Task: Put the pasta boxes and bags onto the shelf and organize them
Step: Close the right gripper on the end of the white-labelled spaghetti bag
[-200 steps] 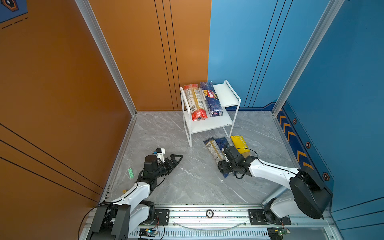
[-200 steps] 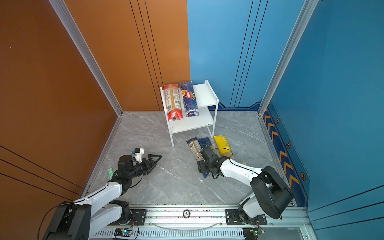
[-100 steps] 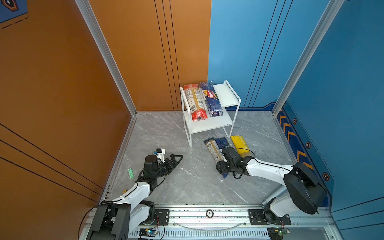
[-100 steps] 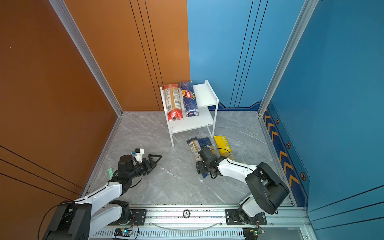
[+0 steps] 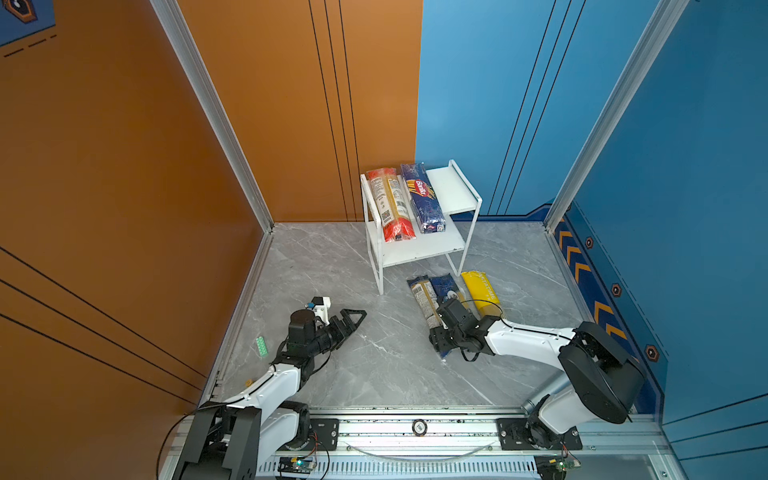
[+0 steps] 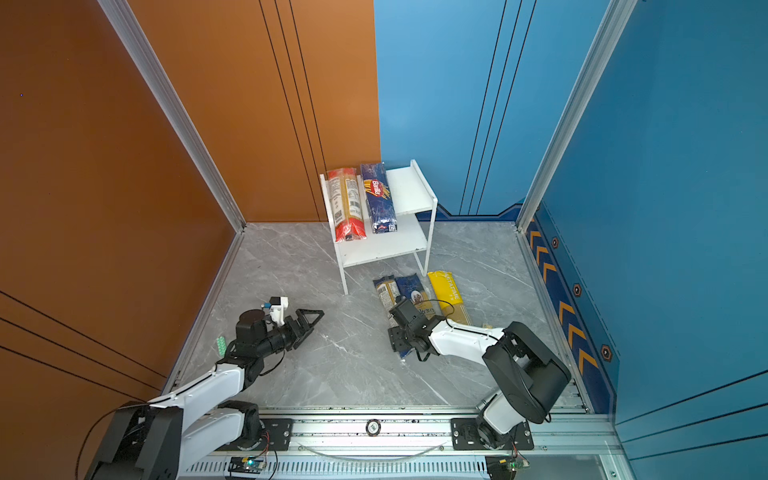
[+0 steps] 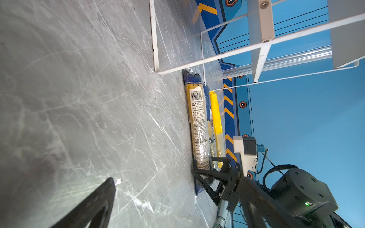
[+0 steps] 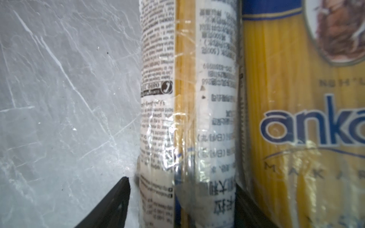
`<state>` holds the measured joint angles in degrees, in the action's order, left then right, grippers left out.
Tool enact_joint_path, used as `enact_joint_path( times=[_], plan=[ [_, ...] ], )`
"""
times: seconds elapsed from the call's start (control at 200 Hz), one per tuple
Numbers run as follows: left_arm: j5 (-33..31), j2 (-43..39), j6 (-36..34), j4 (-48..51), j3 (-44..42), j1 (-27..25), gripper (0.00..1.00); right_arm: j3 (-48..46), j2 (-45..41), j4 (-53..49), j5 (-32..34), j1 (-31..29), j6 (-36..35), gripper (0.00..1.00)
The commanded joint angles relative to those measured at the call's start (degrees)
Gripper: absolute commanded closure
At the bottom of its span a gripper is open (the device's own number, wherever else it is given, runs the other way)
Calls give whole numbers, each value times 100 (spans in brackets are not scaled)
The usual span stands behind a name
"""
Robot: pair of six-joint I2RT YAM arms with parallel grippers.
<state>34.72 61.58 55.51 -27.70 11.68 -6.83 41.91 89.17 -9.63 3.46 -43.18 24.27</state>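
On the shelf's top board lie the red-ended clear pack and the dark blue Barilla pack. Three packs lie side by side on the floor before it: clear dark-blue-labelled, blue-yellow with portrait, bright yellow. My right gripper is low at the near end of the clear labelled pack. Its jaws straddle that pack, one finger against it beside the blue-yellow pack, the other a little apart. My left gripper hangs open and empty over bare floor.
Orange and blue walls close in the grey marble floor. A small green piece lies just inside the left floor edge. The arms' metal rail runs along the front. The shelf's lower board and the right half of its top board carry nothing.
The right gripper has slid slightly left along the floor and its jaws have narrowed around the clear labelled pack. The left arm has not moved.
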Motion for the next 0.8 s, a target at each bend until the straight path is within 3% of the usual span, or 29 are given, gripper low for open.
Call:
enact_joint_path(
  times=[0.0,0.796],
  plan=[
    [-59,-8,-115,-85,30,-44,2,-191,136,140,102,-61,45,32],
    [-94,-15,-95,-83,106,-211,2,-297,127,174,183,-95,56,64]
  ],
)
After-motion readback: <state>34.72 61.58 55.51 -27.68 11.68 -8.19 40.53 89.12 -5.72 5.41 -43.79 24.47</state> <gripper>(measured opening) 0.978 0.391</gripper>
